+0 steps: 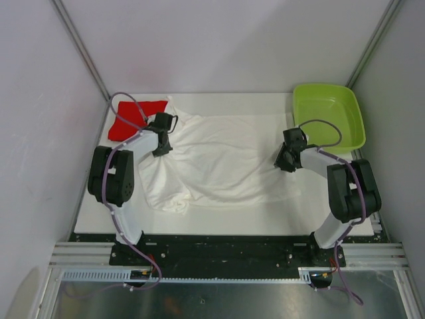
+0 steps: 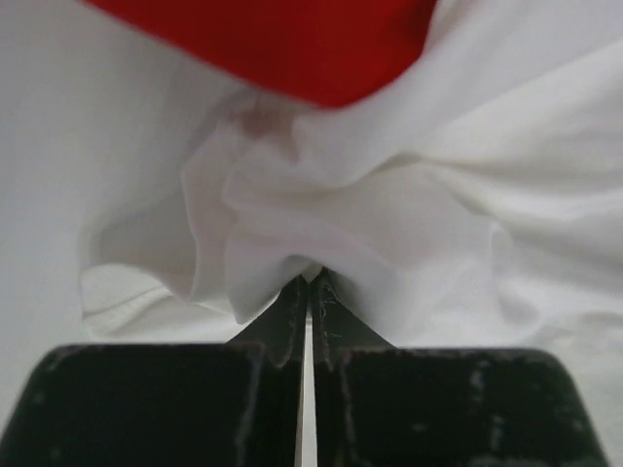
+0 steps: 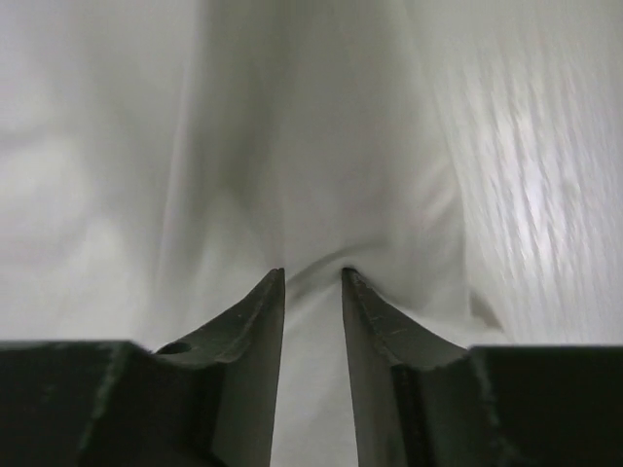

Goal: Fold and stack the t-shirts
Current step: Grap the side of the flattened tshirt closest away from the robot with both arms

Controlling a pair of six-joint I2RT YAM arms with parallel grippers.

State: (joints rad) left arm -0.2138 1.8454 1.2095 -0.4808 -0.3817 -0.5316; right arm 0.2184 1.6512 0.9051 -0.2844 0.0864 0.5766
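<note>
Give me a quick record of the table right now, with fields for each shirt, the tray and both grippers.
white t-shirt: spread out and rumpled across the middle of the table
red t-shirt: folded flat at the far left corner, against the white one
green tray: far right corner
left gripper: shut on a fold at the white t-shirt's left side
right gripper: jaws apart, a ridge of white cloth between them, at the shirt's right side
</note>
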